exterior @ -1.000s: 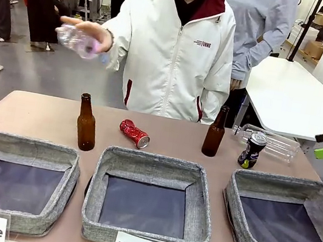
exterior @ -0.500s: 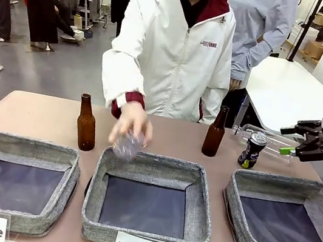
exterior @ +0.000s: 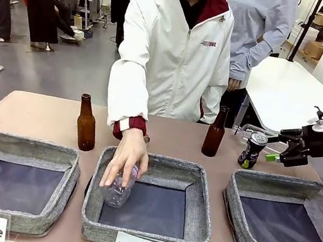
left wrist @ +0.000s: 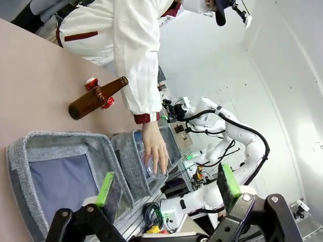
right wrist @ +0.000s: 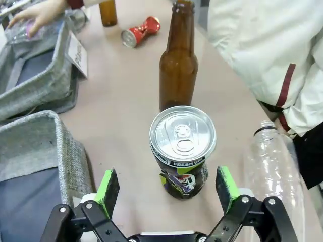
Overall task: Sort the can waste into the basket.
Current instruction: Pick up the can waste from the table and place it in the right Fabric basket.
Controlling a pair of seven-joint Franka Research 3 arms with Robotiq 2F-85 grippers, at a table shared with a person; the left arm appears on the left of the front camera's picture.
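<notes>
A black and silver can (exterior: 253, 150) stands upright on the table behind the Can basket (exterior: 237, 206). My right gripper (exterior: 275, 147) hovers open just to its right. In the right wrist view the can (right wrist: 181, 151) sits between the green pads (right wrist: 107, 186) of that gripper (right wrist: 166, 187), untouched. A crushed red can (right wrist: 140, 31) lies farther along the table; in the front view the person's arm hides it. The left wrist view has my left gripper (left wrist: 166, 185) open and holding nothing, high over the table's left end.
The person's hand (exterior: 123, 158) holds a clear plastic bottle (exterior: 120, 188) inside the Plastic basket (exterior: 197, 206). Brown bottles (exterior: 87, 123) (exterior: 214, 131) stand behind the baskets. Another clear bottle (exterior: 280, 146) lies behind the black can. The Bottle basket (exterior: 68, 186) sits at the left.
The person's hand came down with the clear bottle into the Plastic basket, covering the red can. My right gripper moved left, close to the black can.
</notes>
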